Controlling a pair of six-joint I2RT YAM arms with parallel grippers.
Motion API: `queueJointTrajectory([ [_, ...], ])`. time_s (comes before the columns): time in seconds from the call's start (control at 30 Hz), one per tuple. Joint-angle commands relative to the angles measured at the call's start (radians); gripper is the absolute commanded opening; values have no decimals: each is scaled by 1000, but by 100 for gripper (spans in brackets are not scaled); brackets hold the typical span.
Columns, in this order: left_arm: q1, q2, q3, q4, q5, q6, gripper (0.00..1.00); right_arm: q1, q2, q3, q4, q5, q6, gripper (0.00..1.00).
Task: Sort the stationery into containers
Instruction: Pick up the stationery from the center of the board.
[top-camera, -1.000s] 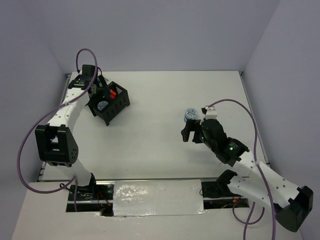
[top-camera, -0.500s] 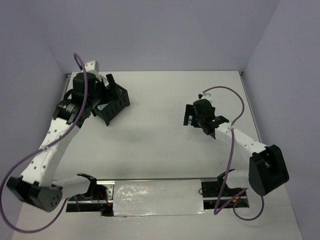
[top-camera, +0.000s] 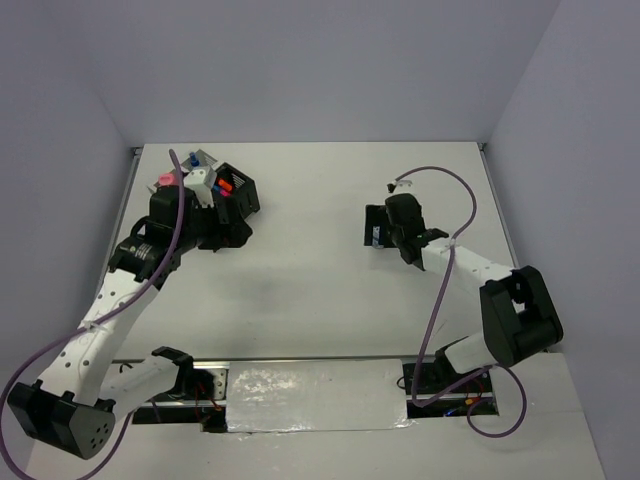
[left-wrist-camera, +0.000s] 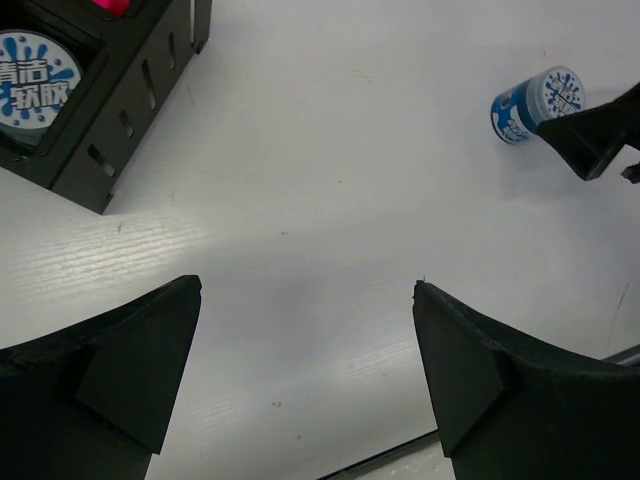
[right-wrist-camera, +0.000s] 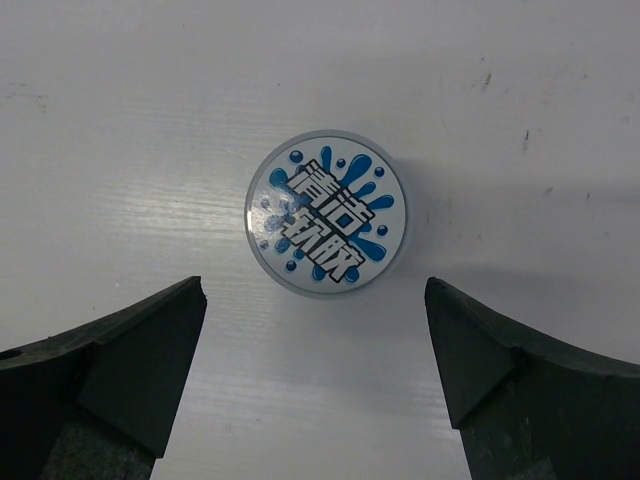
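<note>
The tin (right-wrist-camera: 326, 213) on the worktop (right-wrist-camera: 120, 90) is being lined up under the open, empty right claw (right-wrist-camera: 312, 295); lowering and closing are being called for. The left claw (left-wrist-camera: 306, 290) is being held open near the organiser (left-wrist-camera: 120, 110).

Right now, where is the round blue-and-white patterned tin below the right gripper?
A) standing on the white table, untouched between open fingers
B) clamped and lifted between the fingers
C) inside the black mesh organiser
A: the right wrist view shows the tin lid-up on the table, with bare table on both sides separating it from the open right gripper.
</note>
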Motion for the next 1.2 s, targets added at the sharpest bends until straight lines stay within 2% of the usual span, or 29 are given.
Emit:
queueJointTrajectory([
  [0.0,-1,-29,-12,84,88,24,99,-10,21,-17,119,-81,-18,97],
  [0.1,-1,-29,-25,107,152,27,99,-18,66,-24,165,-93,-14,98],
  [0.3,-1,-35,-38,128,194,31,99,-29,135,50,122,-75,-13,98],
  [0.37,-1,-35,-46,136,209,21,99,-35,179,94,84,-67,-1,95],
  [0.43,-1,-36,-60,153,218,8,99,-36,198,127,47,-62,1,85],
  [0.47,-1,-36,-63,157,223,5,99,-38,213,136,38,-50,5,85],
  [0.6,-1,-30,-69,170,238,-3,99,-44,232,167,19,8,32,89],
  [0.77,-1,-29,-63,165,235,1,99,-49,305,246,-42,-21,21,90],
  [0.83,-1,-29,-63,165,238,-2,99,-50,307,251,-47,-24,19,82],
  [0.87,-1,-29,-63,167,241,-2,99,-50,299,242,-39,-29,21,72],
  [0.9,-1,-30,-64,168,240,0,99,-50,292,219,-30,-29,22,52],
  [0.97,-1,-30,-66,170,231,-5,99,-49,252,187,2,-39,28,39],
  [1.0,-1,-29,-67,174,231,-9,99,-47,233,144,22,-50,27,28],
  [1.03,-2,-26,-71,176,231,-15,99,-46,188,119,68,-64,22,23],
  [1.13,-12,-18,-97,214,243,-51,99,-40,68,47,116,-110,28,19],
  [1.17,-34,-16,-113,229,238,-61,99,-38,36,35,118,-171,36,18],
])
